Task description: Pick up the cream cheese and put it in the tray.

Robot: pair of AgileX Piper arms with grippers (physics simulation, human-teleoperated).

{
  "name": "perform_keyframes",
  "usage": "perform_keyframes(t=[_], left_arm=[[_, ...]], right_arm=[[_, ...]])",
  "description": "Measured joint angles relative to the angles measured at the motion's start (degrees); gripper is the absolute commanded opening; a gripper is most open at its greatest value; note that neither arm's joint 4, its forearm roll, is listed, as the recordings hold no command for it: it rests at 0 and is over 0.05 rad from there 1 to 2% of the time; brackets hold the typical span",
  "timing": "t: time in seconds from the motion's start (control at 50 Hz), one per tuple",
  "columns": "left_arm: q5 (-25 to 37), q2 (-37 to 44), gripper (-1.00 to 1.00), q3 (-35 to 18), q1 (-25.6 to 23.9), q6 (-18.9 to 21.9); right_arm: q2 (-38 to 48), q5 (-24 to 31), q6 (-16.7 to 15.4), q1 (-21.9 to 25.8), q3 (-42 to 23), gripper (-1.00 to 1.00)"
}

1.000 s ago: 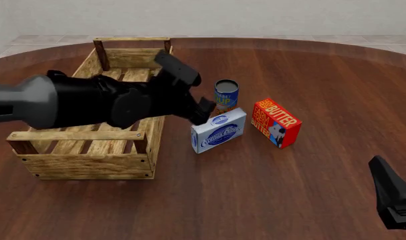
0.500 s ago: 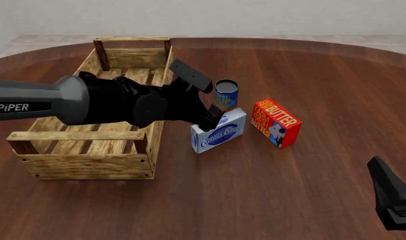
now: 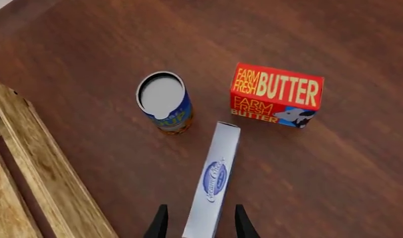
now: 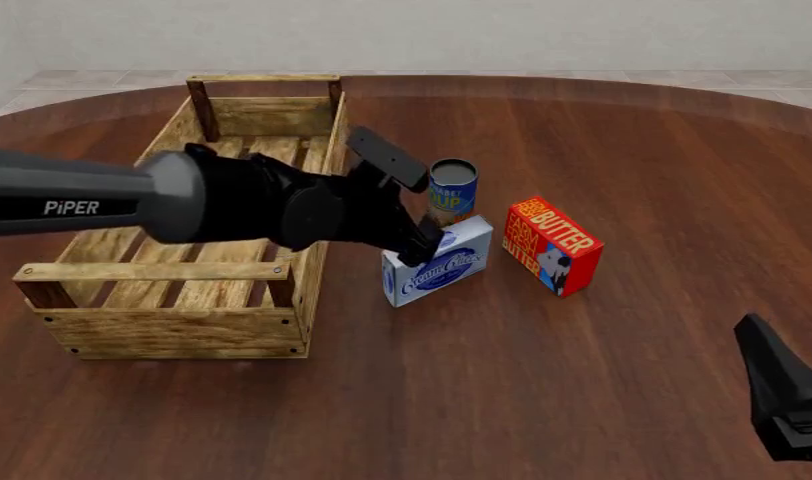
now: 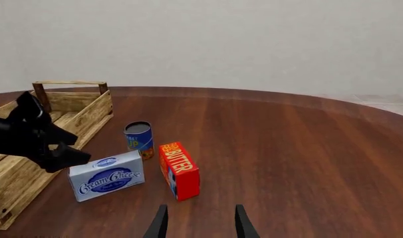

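Observation:
The cream cheese (image 4: 440, 262), a pale box with a blue oval logo, stands on its long edge on the table just right of the tray (image 4: 153, 270). My left gripper (image 4: 425, 244) is down at the box's left upper end. In the left wrist view the left gripper (image 3: 200, 224) is open, one dark finger on either side of the cream cheese's (image 3: 215, 181) narrow top edge, with gaps showing. My right gripper (image 5: 199, 223) is open with nothing between its fingers, low at the table's near right (image 4: 786, 400), far from the cream cheese (image 5: 107, 176).
A blue-yellow can (image 4: 452, 187) stands just behind the cream cheese. The red butter box (image 4: 553, 245) stands to the cream cheese's right. The light-wood slatted tray (image 5: 89, 111) has nothing in it, and the left arm reaches across it.
My left gripper has moved right and down, from above the tray's edge to the cream cheese, with its fingers now straddling the box's end. The right arm has stayed put.

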Motion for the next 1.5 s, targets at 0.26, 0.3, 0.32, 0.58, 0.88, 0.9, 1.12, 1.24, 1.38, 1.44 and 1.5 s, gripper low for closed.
perform_keyframes(t=[0.26, 0.3, 0.32, 0.58, 0.88, 0.9, 1.12, 1.24, 1.38, 1.44, 1.5], left_arm=[[0.65, 1.46, 1.00, -0.66, -0.02, 0.84], [0.71, 1.78, 1.00, -0.75, -0.01, 0.96], [0.74, 1.93, 1.00, -0.76, -0.03, 1.04], [1.68, 3.41, 1.00, -1.54, -0.22, 1.27], [3.25, 4.66, 1.00, -2.68, -0.43, 1.65], [3.34, 4.73, 1.00, -2.72, -0.45, 1.66], [4.17, 5.66, 1.00, -3.24, -0.37, 1.76], [4.49, 6.23, 1.00, -3.49, -0.28, 1.91], [4.79, 6.74, 1.00, -3.70, -0.17, 2.15], [4.89, 6.98, 1.00, -3.78, -0.15, 2.23], [5.06, 7.32, 1.00, -3.85, 0.00, 2.62]], right_arm=[[-0.01, 0.02, 0.06, -0.04, 0.00, 1.00], [-0.01, 0.02, 0.06, -0.04, 0.00, 1.00], [-0.01, 0.02, 0.06, -0.05, 0.00, 1.00], [-0.02, 0.02, 0.08, -0.11, 0.00, 1.00], [-0.02, 0.23, 0.00, -0.11, 0.00, 1.00], [-0.02, 0.25, -0.01, -0.11, 0.00, 1.00], [-0.02, 0.48, -0.11, -0.03, 0.00, 1.00], [-0.02, 0.57, -0.13, -0.04, 0.00, 1.00], [-0.02, 0.63, -0.12, -0.04, 0.00, 1.00], [-0.02, 0.63, -0.11, -0.04, 0.00, 1.00], [-0.02, 0.63, -0.10, -0.04, 0.00, 1.00]])
